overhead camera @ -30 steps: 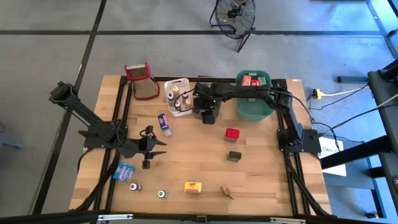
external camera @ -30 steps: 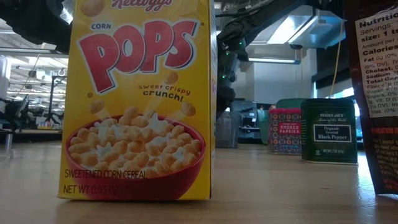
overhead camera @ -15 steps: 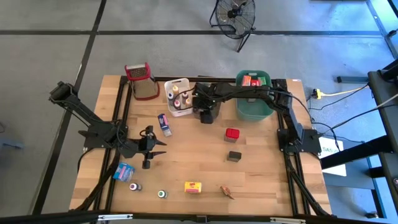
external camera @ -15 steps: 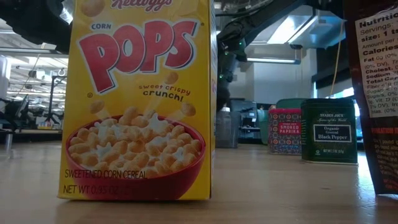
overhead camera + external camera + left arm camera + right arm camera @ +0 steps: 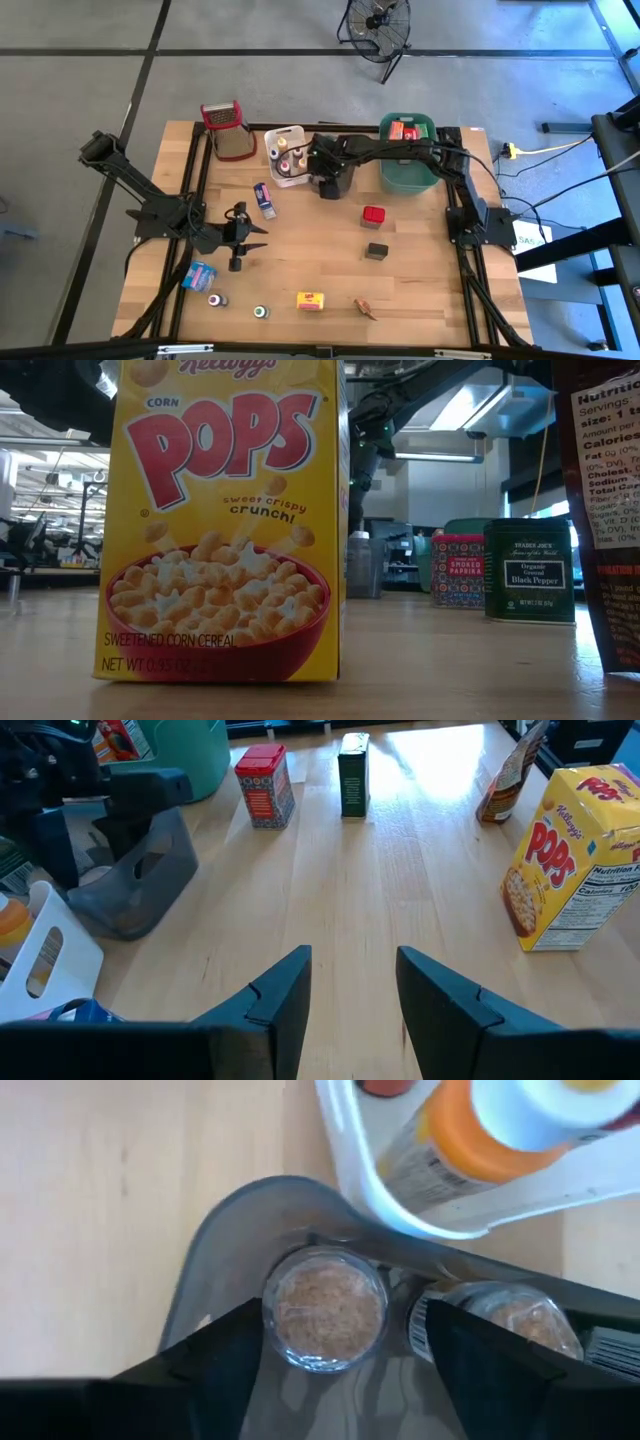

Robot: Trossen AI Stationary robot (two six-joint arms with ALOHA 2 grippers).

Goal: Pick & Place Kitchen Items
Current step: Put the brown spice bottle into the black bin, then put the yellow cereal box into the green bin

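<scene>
- The right gripper (image 5: 328, 186) hangs over a grey tub (image 5: 322, 184) at about 12 o'clock on the table (image 5: 420, 270), just beside the white caddy (image 5: 287, 155).
- Seen from its wrist camera, the right gripper (image 5: 335, 1345) has its fingers spread apart and clasps nothing; a clear jar of brown spice (image 5: 324, 1308) stands inside the grey tub (image 5: 215, 1265) between them, and a second jar (image 5: 510, 1315) sits next to it.
- The white caddy (image 5: 350, 1155) touches the tub's rim and holds an orange bottle (image 5: 470, 1130) with a white cap.
- The left gripper (image 5: 243, 240) waits at about 9 o'clock; its fingers (image 5: 285, 995) stand parted over bare wood with nothing between them.
- A green tub (image 5: 407, 165) at about 1 o'clock holds a red box (image 5: 404, 129).
- A red tin (image 5: 373, 215) lies near the table's centre, with a dark tin (image 5: 376, 251) just toward 6 o'clock from it.
- A yellow cereal box (image 5: 311, 300) stands at about 6 o'clock, a brown packet (image 5: 365, 309) beside it toward 5 o'clock.
- Two small bottles (image 5: 215, 300) (image 5: 260, 312) and a light-blue packet (image 5: 201, 273) lie around 7 to 8 o'clock.
- A blue box (image 5: 263, 198) lies at about 10 o'clock.
- A grater with a red top (image 5: 229, 132) stands at about 11 o'clock.
- In the low view the yellow cereal box (image 5: 225, 520) fills the foreground, with the red tin (image 5: 457, 570) and the dark tin (image 5: 530, 570) behind it.
</scene>
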